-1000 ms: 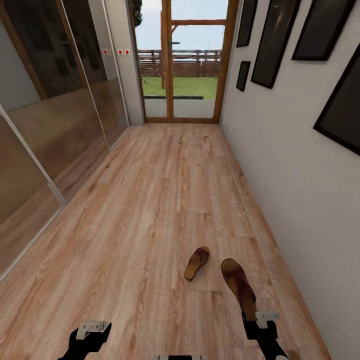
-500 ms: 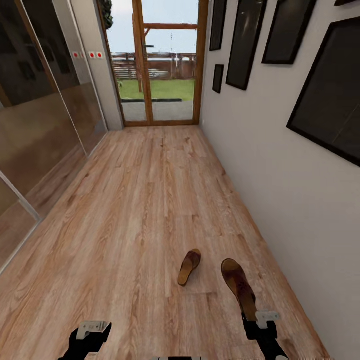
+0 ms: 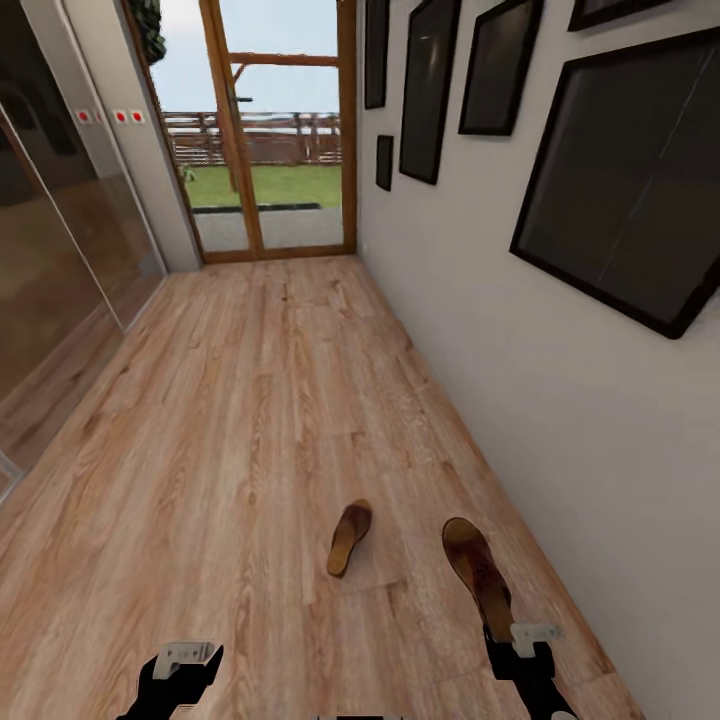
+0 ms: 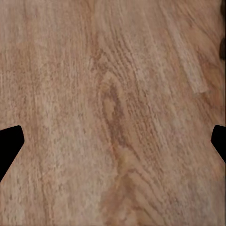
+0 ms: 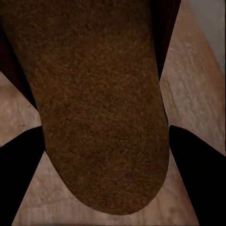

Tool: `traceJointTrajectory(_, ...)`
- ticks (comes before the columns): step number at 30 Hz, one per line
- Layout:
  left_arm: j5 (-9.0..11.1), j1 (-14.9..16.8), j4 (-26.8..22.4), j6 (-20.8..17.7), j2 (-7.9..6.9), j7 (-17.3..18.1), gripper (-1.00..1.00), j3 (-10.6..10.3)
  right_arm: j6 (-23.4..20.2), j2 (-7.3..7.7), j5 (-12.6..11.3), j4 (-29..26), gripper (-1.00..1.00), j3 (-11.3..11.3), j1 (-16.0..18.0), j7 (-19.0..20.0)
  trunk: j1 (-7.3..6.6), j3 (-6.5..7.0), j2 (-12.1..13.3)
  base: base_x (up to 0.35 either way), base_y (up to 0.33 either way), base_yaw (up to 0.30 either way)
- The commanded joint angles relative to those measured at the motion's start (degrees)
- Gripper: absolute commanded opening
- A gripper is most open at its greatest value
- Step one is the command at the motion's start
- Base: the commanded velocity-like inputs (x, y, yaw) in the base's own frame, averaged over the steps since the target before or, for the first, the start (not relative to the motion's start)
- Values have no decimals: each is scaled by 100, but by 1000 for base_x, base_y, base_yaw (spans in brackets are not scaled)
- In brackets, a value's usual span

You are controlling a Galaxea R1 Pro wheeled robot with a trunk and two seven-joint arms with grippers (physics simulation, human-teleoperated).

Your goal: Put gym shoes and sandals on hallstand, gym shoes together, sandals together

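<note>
Holding one brown sandal [image 3: 478, 572] between its fingers, the right gripper [image 3: 520, 640] sits at 5 o'clock. The other sandal [image 3: 349, 536] lies on the wood floor [image 3: 250, 420] at 6 o'clock. The left gripper [image 3: 180, 665], at 7 o'clock, has fingers spread wide, holding nothing.

Wood-plank corridor floor [image 3: 250, 400], one brown sandal [image 3: 349, 537] on it

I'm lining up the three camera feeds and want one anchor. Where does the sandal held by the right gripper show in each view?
Head view: the held sandal is at lower right, sticking forward from the right gripper, near the wall.
Right wrist view: its brown sole sits between the dark fingers.
Left wrist view: I cannot make it out there.
Shared landmark: the wood-grain corridor floor.
</note>
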State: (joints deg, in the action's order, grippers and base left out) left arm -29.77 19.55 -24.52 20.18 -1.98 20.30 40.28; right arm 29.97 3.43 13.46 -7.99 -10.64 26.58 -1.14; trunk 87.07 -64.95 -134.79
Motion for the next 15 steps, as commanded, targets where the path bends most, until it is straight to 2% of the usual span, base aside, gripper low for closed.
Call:
traceJointTrajectory(1, -46, 5, 0, 29, 2, 36, 100, 49, 20, -4, 54, 8, -100, -44, 5, 2, -1, 1, -2, 0, 0, -268)
traceJointTrajectory(8, -46, 5, 0, 29, 1, 36, 100, 50, 18, -23, 52, 6, -100, -43, 5, 8, -1, 31, -2, 0, 0, -233)
traceJointTrajectory(15, -46, 5, 0, 27, 4, 36, 100, 50, 18, -35, 52, 1, -100, -43, 5, 15, -1, 35, -2, 0, 0, -33)
